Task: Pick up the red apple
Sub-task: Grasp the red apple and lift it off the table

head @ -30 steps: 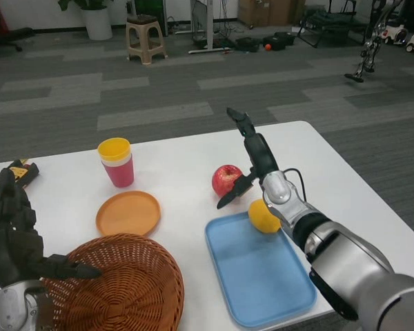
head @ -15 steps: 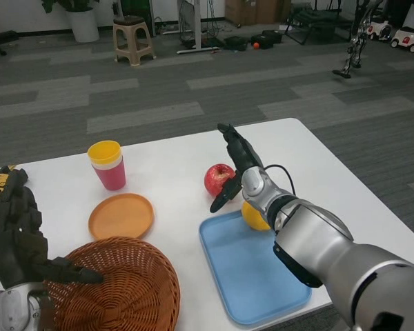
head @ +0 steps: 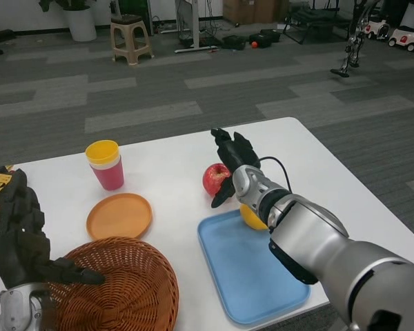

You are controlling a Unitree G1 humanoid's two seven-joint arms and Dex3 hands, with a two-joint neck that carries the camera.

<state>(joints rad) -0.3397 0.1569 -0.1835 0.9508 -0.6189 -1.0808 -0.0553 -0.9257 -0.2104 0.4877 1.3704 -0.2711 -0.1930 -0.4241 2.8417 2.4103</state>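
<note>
White table [head: 165, 162] fills the lower frame. Wicker basket [head: 114, 293] at lower left, its rim touched by the left robot hand [head: 17, 241], which holds nothing, fingers apart. Blue tray [head: 252, 276] at lower centre, a yellow fruit [head: 250, 219] at its upper edge. Orange plate [head: 119, 215] left of centre. Pink cup with yellow top [head: 105, 164] above the plate. Red apple [head: 216, 178] at frame centre, standing on the table just above the tray. Right robot hand [head: 231, 162] against the apple's right side, fingers together and pointing up beside it, not closed on it
</note>
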